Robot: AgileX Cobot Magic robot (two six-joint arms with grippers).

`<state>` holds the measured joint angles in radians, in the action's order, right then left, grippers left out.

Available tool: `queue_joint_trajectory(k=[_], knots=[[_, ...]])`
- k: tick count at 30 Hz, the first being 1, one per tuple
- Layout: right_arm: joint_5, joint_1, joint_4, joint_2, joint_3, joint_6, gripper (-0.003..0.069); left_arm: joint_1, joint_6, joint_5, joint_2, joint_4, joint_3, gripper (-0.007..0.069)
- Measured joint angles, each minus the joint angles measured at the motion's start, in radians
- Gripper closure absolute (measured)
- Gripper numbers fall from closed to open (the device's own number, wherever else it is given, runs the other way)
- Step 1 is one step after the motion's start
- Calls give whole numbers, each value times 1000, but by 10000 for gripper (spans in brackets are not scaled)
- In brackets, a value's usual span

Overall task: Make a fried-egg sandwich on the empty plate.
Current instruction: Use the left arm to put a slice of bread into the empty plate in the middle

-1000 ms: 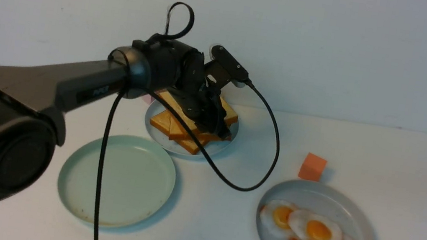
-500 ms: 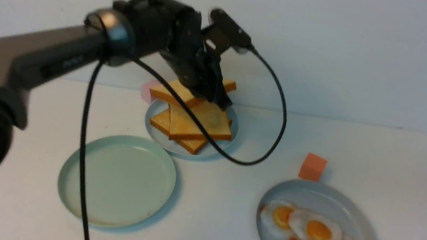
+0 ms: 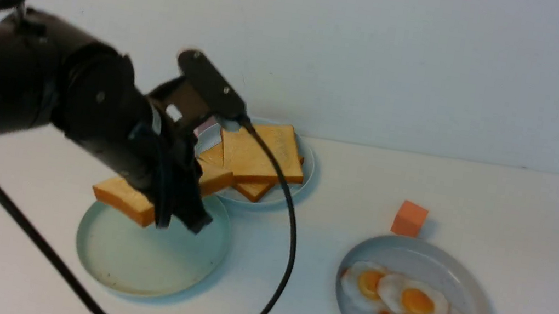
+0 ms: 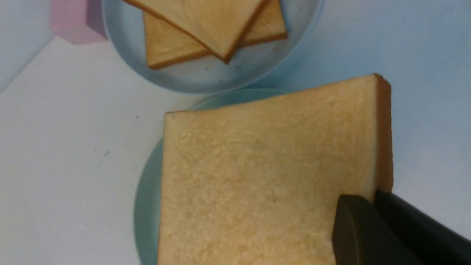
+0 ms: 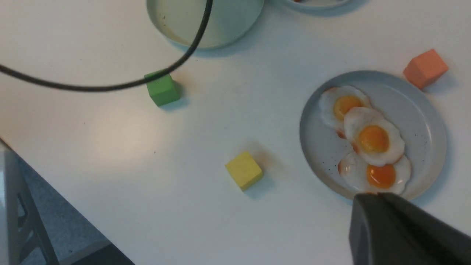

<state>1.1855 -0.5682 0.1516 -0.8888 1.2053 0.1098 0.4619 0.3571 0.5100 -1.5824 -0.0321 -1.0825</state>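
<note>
Lower left of the front view, the left gripper pinches a toast slice by one edge, flat above the empty plate, likely so it lands level as the sandwich base. At lower right the right gripper, closed on nothing, hovers near the egg plate, probably staged for an egg. Spare toast sits on the blue plate, centre.

The empty plate is sitting front left on the table, with a slice hanging over it. Just behind it, to the right, the toast plate is holding stacked toast. The egg plate is lying well to the right, carrying three overlapping eggs, with a cube standing just behind it.
</note>
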Motion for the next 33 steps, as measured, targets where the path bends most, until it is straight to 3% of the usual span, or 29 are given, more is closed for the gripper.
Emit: queue_joint_trajectory(k=[5,18,22,23,29,33], knots=[[-15,0,36,0,-2,0,627,-3,18,-97,-64,-32,45,601],[-16,0,71,0,-55,0,624,-3,18,-122,-169,-123,47,582],[-16,0,71,0,-55,0,622,-3,18,-124,-174,-124,47,483],[-16,0,71,0,-55,0,620,-3,18,-124,-173,-124,47,407],[-15,0,69,-15,-55,0,599,-2,-44,-92,-111,-116,47,184],[-22,0,27,-73,-55,0,551,1,-183,-59,41,-40,47,135]])
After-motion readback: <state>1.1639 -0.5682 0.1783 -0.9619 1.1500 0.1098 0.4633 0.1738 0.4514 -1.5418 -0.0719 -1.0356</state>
